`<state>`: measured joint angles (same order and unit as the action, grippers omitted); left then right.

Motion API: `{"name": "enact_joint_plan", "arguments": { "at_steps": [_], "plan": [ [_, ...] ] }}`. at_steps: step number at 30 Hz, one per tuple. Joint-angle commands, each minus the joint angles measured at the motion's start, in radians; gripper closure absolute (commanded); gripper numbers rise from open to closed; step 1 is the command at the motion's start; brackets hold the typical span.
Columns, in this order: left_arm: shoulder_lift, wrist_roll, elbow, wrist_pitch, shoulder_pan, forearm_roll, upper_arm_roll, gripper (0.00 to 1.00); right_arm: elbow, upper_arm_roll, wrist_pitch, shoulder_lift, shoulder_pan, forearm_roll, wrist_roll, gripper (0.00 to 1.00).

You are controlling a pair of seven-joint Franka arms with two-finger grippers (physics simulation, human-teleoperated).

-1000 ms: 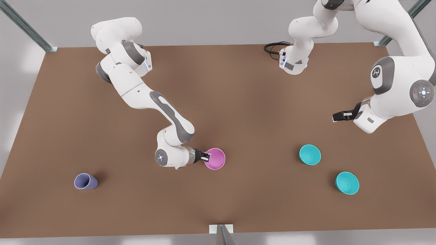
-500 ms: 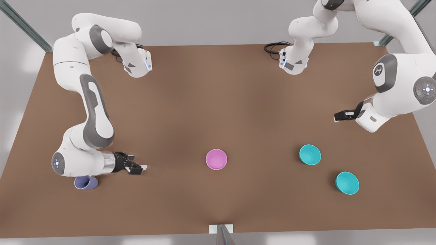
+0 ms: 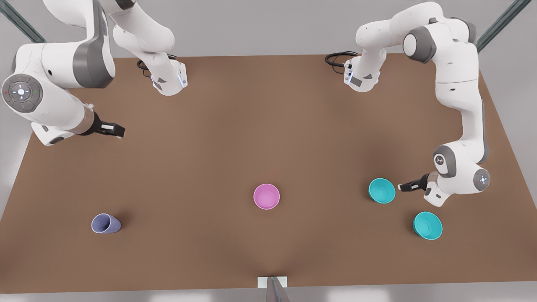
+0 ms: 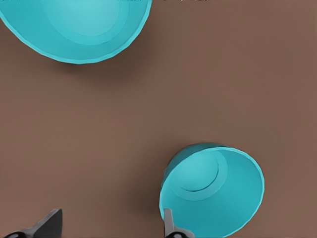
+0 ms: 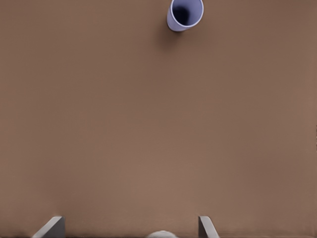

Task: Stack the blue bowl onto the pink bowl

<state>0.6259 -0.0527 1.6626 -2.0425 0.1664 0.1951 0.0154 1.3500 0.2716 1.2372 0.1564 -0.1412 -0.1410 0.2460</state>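
The pink bowl (image 3: 266,196) stands upright alone in the middle of the brown table. The blue bowl (image 3: 381,191) (image 4: 213,191) is a teal bowl at the front view's right. My left gripper (image 3: 403,186) (image 4: 110,229) is low beside it on its right, open. One fingertip (image 4: 169,224) is at the bowl's rim and nothing is between the fingers. My right gripper (image 3: 115,131) (image 5: 130,229) hangs high over the table's left part, open and empty.
A second, look-alike teal bowl (image 3: 427,225) (image 4: 74,25) sits nearer the front edge at the right. A lavender cup (image 3: 105,223) (image 5: 184,14) stands at the front left. The table (image 3: 268,126) ends close behind the arm bases.
The right gripper let go of the pink bowl, swung left past the cup, then rose to the far left. The left gripper came down beside the blue bowl. The bowls have not moved.
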Motion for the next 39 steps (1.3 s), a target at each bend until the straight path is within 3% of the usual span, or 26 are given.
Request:
{"name": "enact_joint_plan", "arguments": {
  "at_steps": [1,13,15,22,24,26,31,35,39],
  "plan": [
    [0.003,-0.349,0.013,-0.171,-0.002,0.014,0.000,0.00,0.003,0.000,-0.036,-0.001,0.000,-0.006,-0.303,0.00],
    [0.032,-0.305,0.037,-0.142,-0.073,0.056,0.000,0.00,0.014,-0.002,-0.039,0.003,-0.003,-0.002,-0.303,0.00],
    [0.037,-0.305,0.036,-0.145,-0.073,0.063,-0.002,0.23,0.014,-0.002,-0.038,0.003,-0.005,-0.002,-0.303,0.00],
    [0.057,-0.309,0.036,-0.154,-0.073,0.070,-0.005,0.36,0.021,0.000,-0.035,0.011,-0.005,-0.003,-0.303,0.00],
    [0.058,-0.311,0.036,-0.154,-0.073,0.069,-0.005,0.43,0.014,-0.003,-0.028,0.043,-0.015,-0.006,-0.303,0.00],
    [0.058,-0.311,0.036,-0.154,-0.073,0.069,-0.005,0.57,0.006,-0.002,-0.019,0.046,-0.023,-0.006,-0.303,0.00],
    [0.066,-0.314,0.036,-0.156,-0.073,0.069,-0.005,0.60,-0.069,0.000,-0.065,0.081,-0.037,-0.015,-0.307,0.00],
    [0.066,-0.305,0.036,-0.154,-0.073,0.070,-0.005,0.79,-0.072,0.000,-0.067,0.081,-0.041,-0.015,-0.307,0.00],
    [0.054,-0.245,0.029,-0.145,-0.073,0.069,-0.006,0.79,-0.072,0.001,-0.073,0.083,-0.032,-0.011,-0.307,0.00]
  ]
}}
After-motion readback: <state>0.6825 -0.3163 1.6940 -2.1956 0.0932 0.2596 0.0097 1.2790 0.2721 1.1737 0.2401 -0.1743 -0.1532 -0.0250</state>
